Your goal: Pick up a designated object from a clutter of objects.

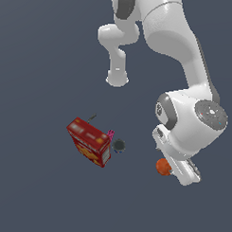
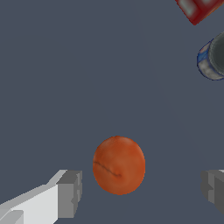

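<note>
The orange ball (image 1: 162, 166) lies on the dark floor, partly behind my white hand in the exterior view. In the wrist view the orange ball (image 2: 119, 165) sits between my two grey fingertips (image 2: 70, 194), nearer one of them, with a gap on each side. My gripper (image 2: 142, 190) is open and touches nothing. In the exterior view the gripper (image 1: 175, 171) hangs right beside the ball and its fingers are mostly hidden by the hand.
A red printed box (image 1: 90, 142) lies toward the exterior view's left, with a small pink piece (image 1: 110, 134) and a thin dark stick (image 1: 92, 118) by it. A tiny dark round item (image 1: 118, 146) sits between box and ball; it shows in the wrist view (image 2: 214, 59).
</note>
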